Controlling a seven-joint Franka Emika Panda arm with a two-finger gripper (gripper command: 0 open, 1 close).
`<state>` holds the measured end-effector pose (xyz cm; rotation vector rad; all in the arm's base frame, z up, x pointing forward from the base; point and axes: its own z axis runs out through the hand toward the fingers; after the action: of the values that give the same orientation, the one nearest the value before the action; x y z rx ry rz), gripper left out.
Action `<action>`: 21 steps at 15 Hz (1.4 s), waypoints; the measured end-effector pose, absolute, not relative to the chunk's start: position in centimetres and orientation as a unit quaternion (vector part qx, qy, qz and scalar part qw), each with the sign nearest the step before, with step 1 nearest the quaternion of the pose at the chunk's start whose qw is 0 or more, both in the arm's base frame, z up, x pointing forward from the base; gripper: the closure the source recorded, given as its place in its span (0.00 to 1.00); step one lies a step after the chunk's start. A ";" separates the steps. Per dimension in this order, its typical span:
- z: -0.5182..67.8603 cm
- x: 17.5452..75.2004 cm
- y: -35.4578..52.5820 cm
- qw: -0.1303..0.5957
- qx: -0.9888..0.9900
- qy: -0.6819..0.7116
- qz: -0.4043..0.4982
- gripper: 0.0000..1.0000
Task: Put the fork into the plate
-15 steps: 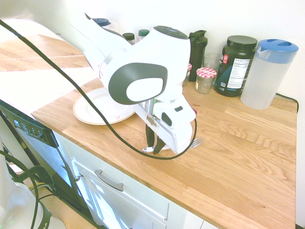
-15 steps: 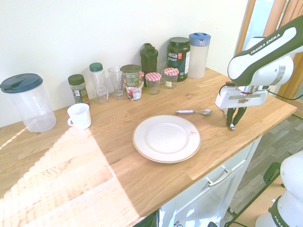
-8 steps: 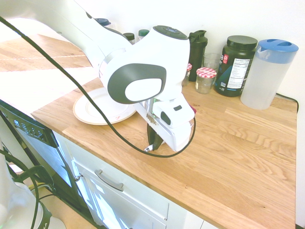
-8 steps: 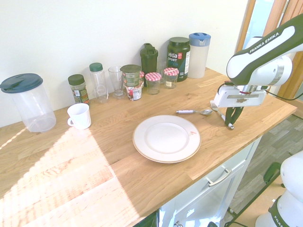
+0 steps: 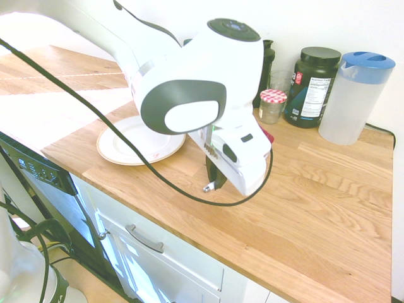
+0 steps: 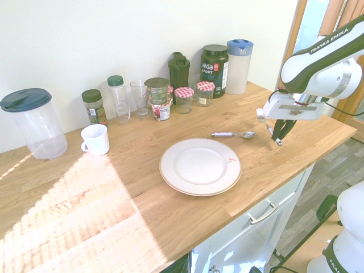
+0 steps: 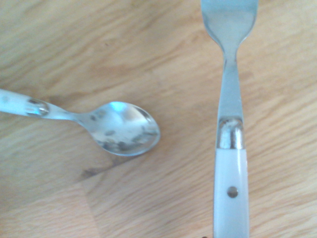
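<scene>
At the right of the second exterior view, the hand (image 6: 278, 138) is clamped on the fork (image 6: 261, 116), above the tabletop (image 6: 142, 187). The fork has a white handle with a round metal rivet, a silver collar and a slim, shiny neck. The plate (image 6: 200, 166) lies at lower centre.

In the second exterior view, the plate (image 6: 168, 165) is resting on the countertop (image 6: 131, 182). The spoon (image 6: 247, 135) is lying to its far right. The gripper (image 6: 277, 140) is holding the fork (image 6: 261, 115) right of the spoon. The mug (image 6: 98, 140) is standing left of the plate.
</scene>
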<state>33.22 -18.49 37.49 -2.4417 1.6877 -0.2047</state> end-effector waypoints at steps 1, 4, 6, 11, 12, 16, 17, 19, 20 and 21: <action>38.9 33.6 -17.2 0.077 -0.822 0.559 -0.080 1.00; 42.4 35.0 -9.0 0.035 -0.844 0.526 -0.102 1.00; 43.5 34.9 -0.8 0.005 -0.857 0.504 -0.105 1.00; 41.8 31.5 13.4 -0.030 -0.880 0.464 -0.096 1.00; 41.2 31.4 13.9 -0.032 -0.883 0.460 -0.089 1.00; 39.3 33.0 12.8 -0.028 -0.885 0.461 -0.065 1.00; 39.0 33.4 12.2 -0.025 -0.886 0.459 -0.060 1.00; 38.5 33.9 11.4 -0.022 -0.890 0.452 -0.050 1.00; 38.2 34.0 11.2 -0.022 -0.892 0.449 -0.046 1.00; 37.9 34.1 11.2 -0.023 -0.893 0.447 -0.043 1.00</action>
<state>34.12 11.19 37.94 -2.8482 1.4248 -0.1360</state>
